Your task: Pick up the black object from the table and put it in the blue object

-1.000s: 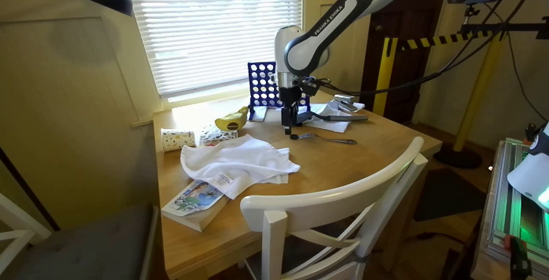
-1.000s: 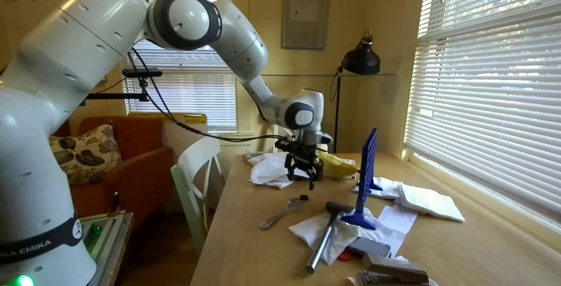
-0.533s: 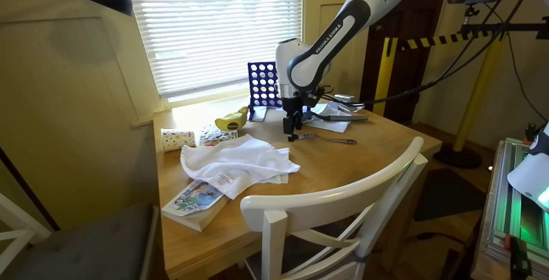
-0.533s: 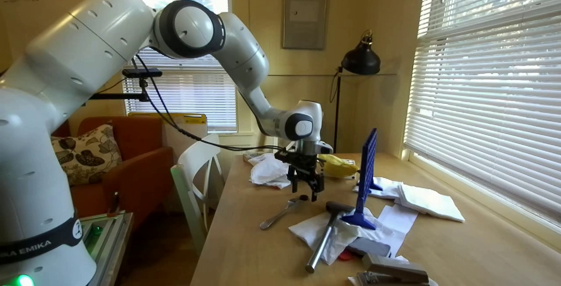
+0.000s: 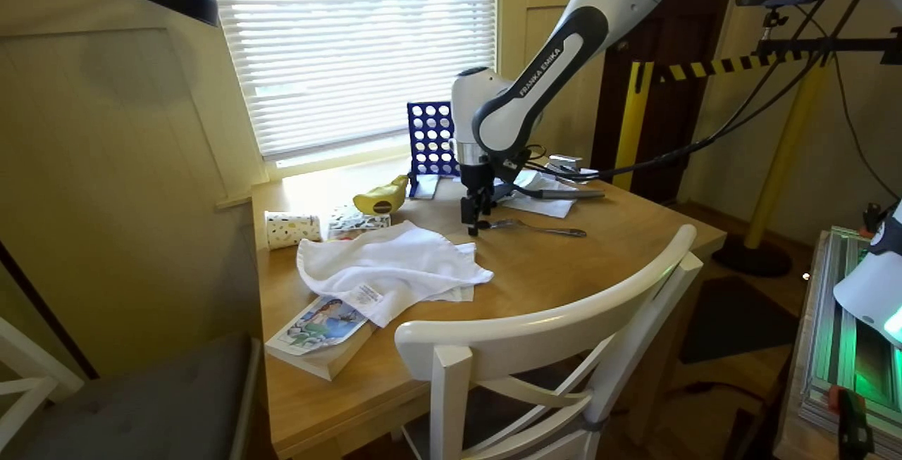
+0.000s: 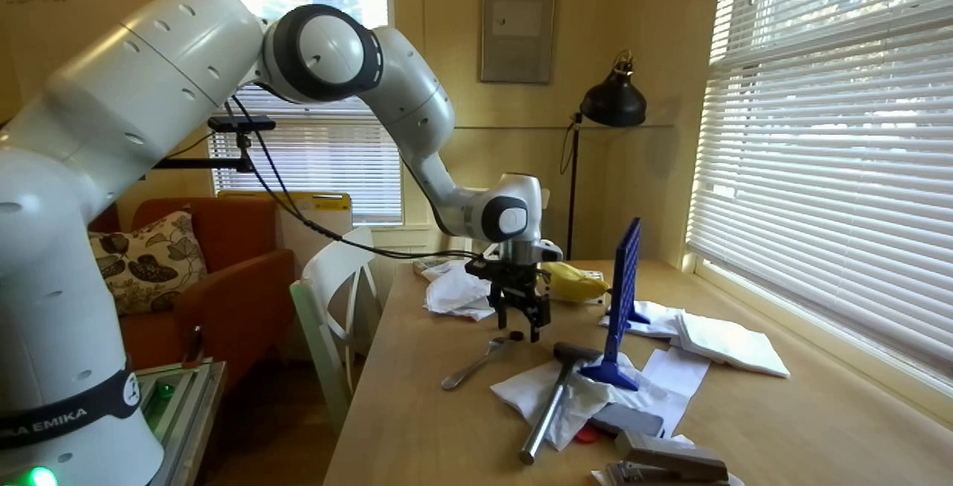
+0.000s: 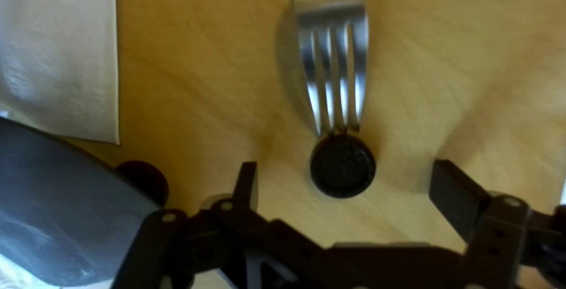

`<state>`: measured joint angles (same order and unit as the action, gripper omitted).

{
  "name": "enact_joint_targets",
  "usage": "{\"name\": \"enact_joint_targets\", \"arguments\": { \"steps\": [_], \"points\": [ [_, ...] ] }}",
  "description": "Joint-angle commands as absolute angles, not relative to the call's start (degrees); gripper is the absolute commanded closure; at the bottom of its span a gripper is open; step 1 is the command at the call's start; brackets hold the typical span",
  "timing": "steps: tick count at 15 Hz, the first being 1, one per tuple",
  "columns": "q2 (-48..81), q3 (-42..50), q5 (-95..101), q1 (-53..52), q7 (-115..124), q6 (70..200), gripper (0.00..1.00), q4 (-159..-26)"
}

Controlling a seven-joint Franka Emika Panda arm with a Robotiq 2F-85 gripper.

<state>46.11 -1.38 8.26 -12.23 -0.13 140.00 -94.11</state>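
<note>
The black object is a small round black disc (image 7: 342,167) lying flat on the table, at the tips of a fork's tines. It also shows in both exterior views (image 5: 483,225) (image 6: 516,336). My gripper (image 7: 343,175) is open and empty. In the wrist view its two fingertips stand wide apart on either side of the disc, touching neither side. In both exterior views the gripper (image 5: 480,221) (image 6: 518,330) is low, close over the table at the disc. The blue object, an upright dark-blue grid panel (image 5: 425,134) (image 6: 624,292), stands on its feet, partly hidden behind the arm in an exterior view.
The silver fork (image 7: 331,23) touches or nearly touches the disc. A hammer (image 6: 547,415) lies on white paper beside the panel. A yellow banana-shaped thing (image 5: 382,197), a white cloth (image 5: 398,263), a book (image 5: 324,333) and a stapler (image 6: 670,460) are also on the table.
The arm has come down, bringing the open gripper from above the table to around the disc. In the last half second it has shifted only slightly. The disc and panel have not moved.
</note>
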Motion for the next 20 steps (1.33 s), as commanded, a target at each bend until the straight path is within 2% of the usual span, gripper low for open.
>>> {"name": "enact_joint_targets", "arguments": {
  "steps": [1, 7, 13, 16, 20],
  "points": [
    [44.77, -5.55, 6.48, -7.87, -6.53, 145.18, 0.00, -97.19],
    [42.30, -14.07, 1.36, -0.02, -18.01, 148.21, 0.00, -102.65],
    [38.50, -10.66, 3.13, -2.93, -13.19, 147.50, 0.00, -106.91],
    [38.55, -7.07, 5.03, -5.66, -9.35, 147.63, 0.00, -106.87],
    [40.24, -6.66, 4.72, -5.16, -11.40, 148.24, 0.00, -105.47]
  ]
}}
